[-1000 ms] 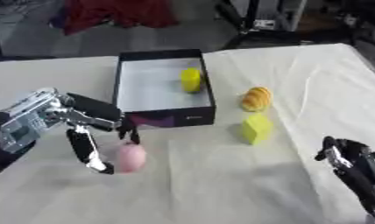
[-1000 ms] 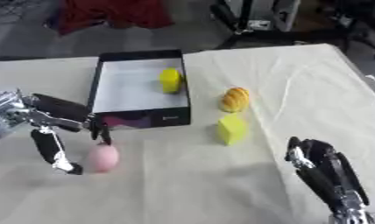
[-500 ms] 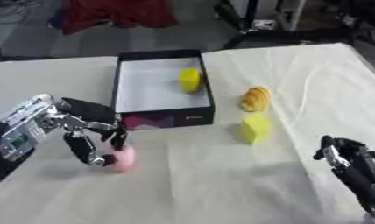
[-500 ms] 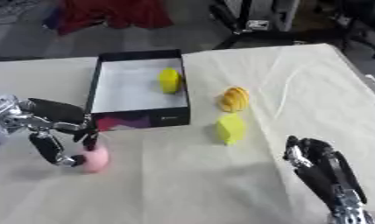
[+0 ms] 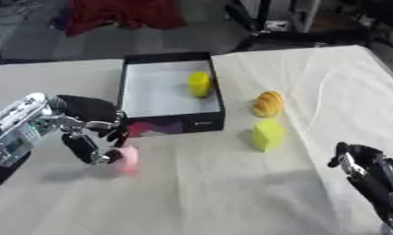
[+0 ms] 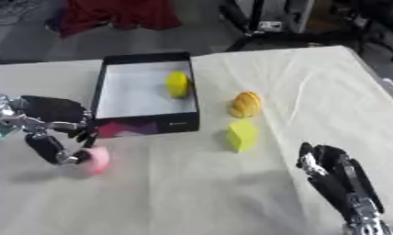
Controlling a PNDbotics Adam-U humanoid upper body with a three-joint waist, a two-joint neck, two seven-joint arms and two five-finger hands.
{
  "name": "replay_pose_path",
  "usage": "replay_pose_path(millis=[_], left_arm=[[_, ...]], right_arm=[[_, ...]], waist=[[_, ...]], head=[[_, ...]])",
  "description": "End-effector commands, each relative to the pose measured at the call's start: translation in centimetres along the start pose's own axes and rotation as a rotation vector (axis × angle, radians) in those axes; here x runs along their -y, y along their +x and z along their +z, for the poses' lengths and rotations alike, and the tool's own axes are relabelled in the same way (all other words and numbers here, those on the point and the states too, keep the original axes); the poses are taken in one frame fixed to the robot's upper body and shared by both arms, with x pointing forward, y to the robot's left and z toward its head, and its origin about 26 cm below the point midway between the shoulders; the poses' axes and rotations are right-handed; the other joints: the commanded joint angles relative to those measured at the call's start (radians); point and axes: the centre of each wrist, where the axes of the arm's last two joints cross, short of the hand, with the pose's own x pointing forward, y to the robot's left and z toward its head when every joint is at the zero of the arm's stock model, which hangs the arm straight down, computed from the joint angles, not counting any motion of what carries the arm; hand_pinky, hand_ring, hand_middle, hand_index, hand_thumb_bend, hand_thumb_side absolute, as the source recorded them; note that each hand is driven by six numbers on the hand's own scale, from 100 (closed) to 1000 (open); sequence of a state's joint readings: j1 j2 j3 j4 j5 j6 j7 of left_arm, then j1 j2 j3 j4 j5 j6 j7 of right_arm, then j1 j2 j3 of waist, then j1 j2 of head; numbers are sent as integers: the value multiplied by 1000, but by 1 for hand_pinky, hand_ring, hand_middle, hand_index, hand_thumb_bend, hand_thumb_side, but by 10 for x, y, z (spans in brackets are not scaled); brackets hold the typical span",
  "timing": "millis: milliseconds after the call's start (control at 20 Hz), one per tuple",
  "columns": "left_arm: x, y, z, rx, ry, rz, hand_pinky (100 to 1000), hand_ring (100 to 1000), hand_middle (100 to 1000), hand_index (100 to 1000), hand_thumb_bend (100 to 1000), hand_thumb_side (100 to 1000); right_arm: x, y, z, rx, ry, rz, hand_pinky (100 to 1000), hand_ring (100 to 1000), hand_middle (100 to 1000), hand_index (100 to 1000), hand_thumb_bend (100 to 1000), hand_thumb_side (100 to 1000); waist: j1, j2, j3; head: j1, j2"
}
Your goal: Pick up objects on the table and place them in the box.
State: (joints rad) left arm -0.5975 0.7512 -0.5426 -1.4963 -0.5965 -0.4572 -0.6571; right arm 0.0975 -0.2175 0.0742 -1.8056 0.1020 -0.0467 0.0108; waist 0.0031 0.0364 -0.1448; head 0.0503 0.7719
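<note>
My left hand (image 5: 91,137) pinching pink object (image 5: 126,159) for lift to box (image 5: 171,123); right hand (image 6: 336,176) idle, fingers relaxed.

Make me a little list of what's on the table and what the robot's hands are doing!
box: black box, white inside, open
in the box: one yellow object
on the table: pink object, yellow block, orange ridged object
left hand: left hand curled round the pink object, just in front of the box
right hand: right hand idle at the lower right, holding nothing
table: pale cloth
</note>
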Motion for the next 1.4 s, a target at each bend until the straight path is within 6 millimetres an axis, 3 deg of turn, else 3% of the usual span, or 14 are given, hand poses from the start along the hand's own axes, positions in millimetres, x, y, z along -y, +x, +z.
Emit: replay_pose_path(millis=[50,100,350,800,1000,1400], left_arm=[[-12,-5,15,-24,14,-55,428,346,368,480,118,196],[-16,-6,17,-34,23,-64,445,348,373,486,139,221],[-71,-18,34,-183,233,-125,449,351,380,491,143,226],[-140,-27,-14,-302,280,-58,489,384,428,536,131,243],[-133,-35,-40,-360,263,74,560,461,503,619,228,332],[-106,-59,-69,-531,255,181,587,492,544,668,289,382]], right_arm=[[5,5,-2,20,-4,17,706,513,429,454,100,560],[5,4,-1,16,-1,15,706,513,429,454,100,563],[1,2,1,6,22,8,706,513,429,454,100,571],[-1,4,-3,20,21,-5,706,513,429,454,100,567],[-1,5,-3,22,14,-11,706,513,429,454,100,572],[-2,4,-3,20,18,-15,706,513,429,454,100,572]], waist=[[2,-16,0],[0,-21,0],[-3,-32,-15],[-11,-22,-19],[-16,-19,-18],[-21,-18,-17]], head=[[-2,-2],[-3,-2],[8,-2],[4,-2],[-2,-2],[2,-2]])
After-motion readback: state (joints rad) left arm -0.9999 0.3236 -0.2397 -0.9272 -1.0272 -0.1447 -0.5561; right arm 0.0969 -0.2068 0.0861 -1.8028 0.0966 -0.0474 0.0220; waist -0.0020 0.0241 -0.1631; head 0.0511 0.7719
